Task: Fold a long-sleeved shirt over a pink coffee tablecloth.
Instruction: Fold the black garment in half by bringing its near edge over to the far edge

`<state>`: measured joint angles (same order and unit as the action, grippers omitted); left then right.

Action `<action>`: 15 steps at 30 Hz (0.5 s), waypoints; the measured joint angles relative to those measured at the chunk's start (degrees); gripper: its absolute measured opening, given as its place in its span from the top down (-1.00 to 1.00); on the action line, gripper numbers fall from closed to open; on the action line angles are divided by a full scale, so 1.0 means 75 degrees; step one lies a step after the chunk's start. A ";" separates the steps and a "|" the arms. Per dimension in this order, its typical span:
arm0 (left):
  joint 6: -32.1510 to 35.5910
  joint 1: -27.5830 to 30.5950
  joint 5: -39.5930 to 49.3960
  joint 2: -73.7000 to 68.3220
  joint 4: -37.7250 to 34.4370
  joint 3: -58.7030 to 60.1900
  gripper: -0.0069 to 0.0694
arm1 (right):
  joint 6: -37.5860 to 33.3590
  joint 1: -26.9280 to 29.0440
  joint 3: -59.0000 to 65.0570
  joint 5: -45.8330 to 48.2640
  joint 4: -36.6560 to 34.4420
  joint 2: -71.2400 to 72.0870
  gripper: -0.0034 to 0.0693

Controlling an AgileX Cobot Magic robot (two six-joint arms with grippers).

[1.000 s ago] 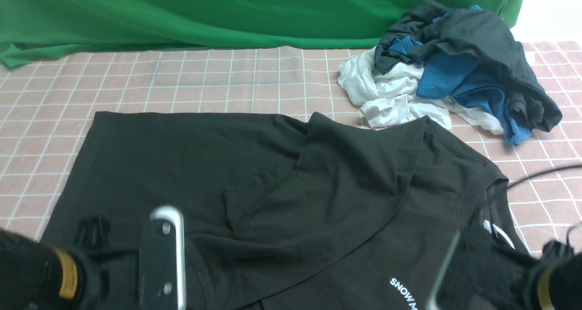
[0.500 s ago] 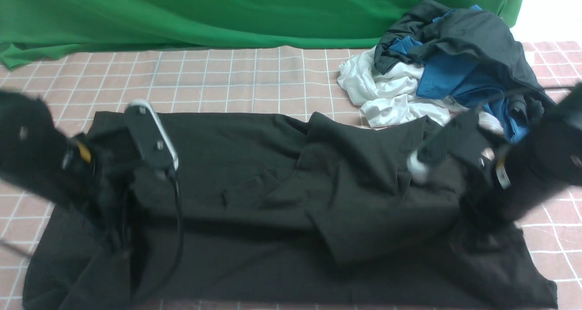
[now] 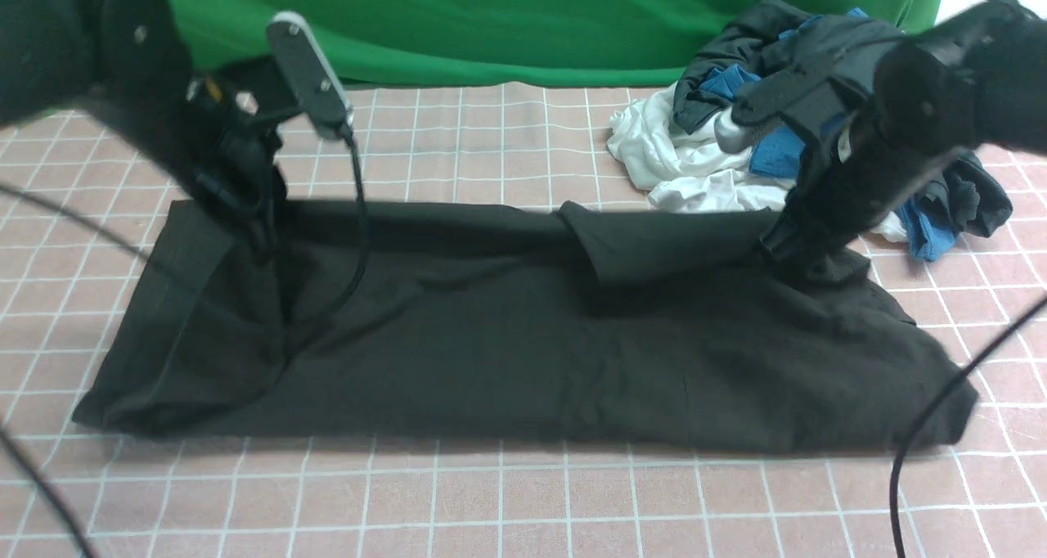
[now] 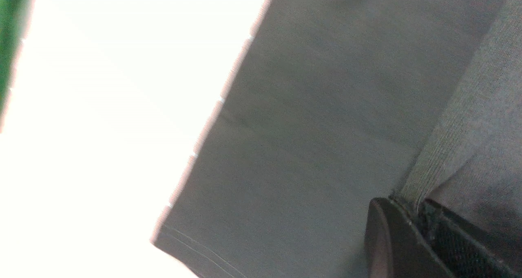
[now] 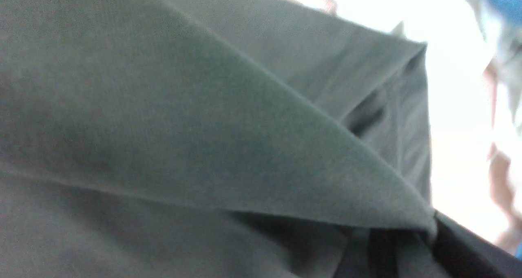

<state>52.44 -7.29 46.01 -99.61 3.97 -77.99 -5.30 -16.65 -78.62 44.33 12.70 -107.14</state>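
Pink coffee tablecloth (image 3: 491, 132) spreads beneath your claws, green cloth (image 3: 491, 18) hangs behind, and a heap of clothes (image 3: 703, 165) sits just beyond your right gripper (image 3: 785, 251). That claw and your left gripper (image 3: 260, 229) are each clenched on the long-sleeved shirt (image 3: 507, 353). It lies doubled, trailing from both claws toward you, long axis running claw to claw. Neither arm is nearer, so you'd likely lower both together.

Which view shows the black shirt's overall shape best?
The front view: almost the whole long-sleeved shirt shows as a wide band on the pink coffee tablecloth. The left wrist view shows only one hemmed corner; the right wrist view only a close, blurred fold.
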 joint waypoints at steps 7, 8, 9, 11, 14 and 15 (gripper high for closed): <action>-0.0057 0.0000 -0.0045 -0.1026 0.0153 -0.0824 0.73 | -0.0206 0.0211 -0.0695 -0.0105 -0.0023 -0.0994 0.76; -0.0094 0.0000 -0.0093 -0.1150 0.0251 -0.0848 0.73 | -0.0215 0.0221 -0.0723 -0.0181 -0.0023 -0.1119 0.76; -0.0121 0.0000 -0.0143 -0.1214 0.0316 -0.0848 0.73 | -0.0215 0.0224 -0.0738 -0.0218 -0.0028 -0.1172 0.76; -0.0295 0.0000 -0.0254 -0.1319 0.0503 -0.0848 0.73 | -0.0215 0.0224 -0.0750 -0.0344 -0.0047 -0.1257 0.76; -0.0599 0.0000 -0.0442 -0.1394 0.0749 -0.0848 0.73 | -0.0157 0.0224 -0.0765 -0.0436 -0.0062 -0.1272 0.76; -0.0627 0.0000 -0.0508 -0.1403 0.0775 -0.0848 0.73 | -0.0114 0.0230 -0.0765 -0.0474 -0.0062 -0.1272 0.76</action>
<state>47.74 -7.29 42.20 -110.13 9.78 -84.35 -6.16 -14.93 -84.35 40.78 12.23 -116.69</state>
